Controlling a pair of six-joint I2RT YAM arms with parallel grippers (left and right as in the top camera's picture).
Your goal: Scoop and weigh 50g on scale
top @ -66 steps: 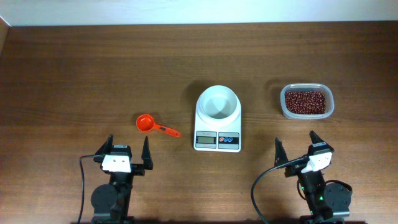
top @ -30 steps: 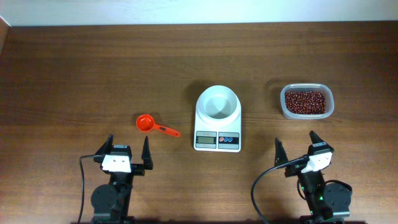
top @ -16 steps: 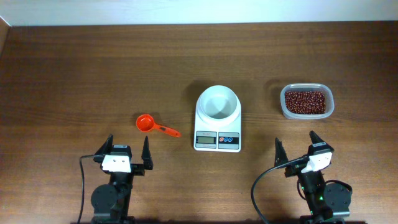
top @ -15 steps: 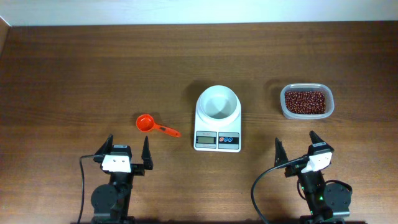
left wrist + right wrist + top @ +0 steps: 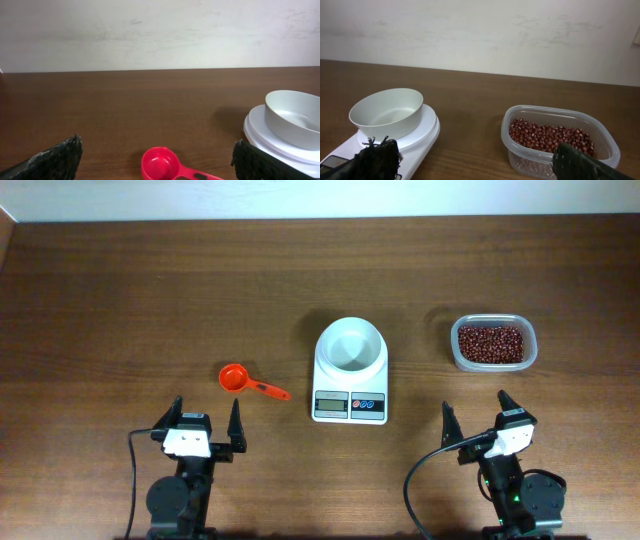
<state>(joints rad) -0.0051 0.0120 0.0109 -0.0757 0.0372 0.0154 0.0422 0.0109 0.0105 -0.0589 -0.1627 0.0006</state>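
1. Nothing has moved since the earlier overhead frames. The left gripper [image 5: 206,408] sits near-left of the small white digital kitchen scale with a round white bowl on top [image 5: 350,370], and the right gripper [image 5: 475,405] near-right of it. Both jaws stand wide, holding nothing.
2. The task's material, the small dark red-brown beans [image 5: 490,343], is all in the clear rectangular plastic tub [image 5: 531,352], right of the scale and apart from it. The orange-red plastic measuring scoop [image 5: 240,379] lies flat, left of the scale, with its handle pointing towards the scale. The scale's bowl looks empty, so nothing has been weighed yet.
3. Risks, as you should judge them:
   - The scoop's handle is thin and lies flat on the brown wooden table [image 5: 150,290]. A shallow pinch could skid it or let it twist.
   - The tub looks light. Digging in could shove or tip it unless your other arm steadies it.
   - Beans roll. An overfull scoop may spill between the tub and the scale.
   - Dumping a full scoop at once could overshoot the target.
   - A bump could shift the scale's bowl.
4. Hard to make out:
   - The grey display [image 5: 331,406] is too small to read, so you cannot tell whether the scale is on or zeroed.
   - The left wrist view cuts off the scoop's handle and the scale's front.
   - A finger [image 5: 377,157] covers the display in the right wrist view.
   - How deep the beans lie is unclear.
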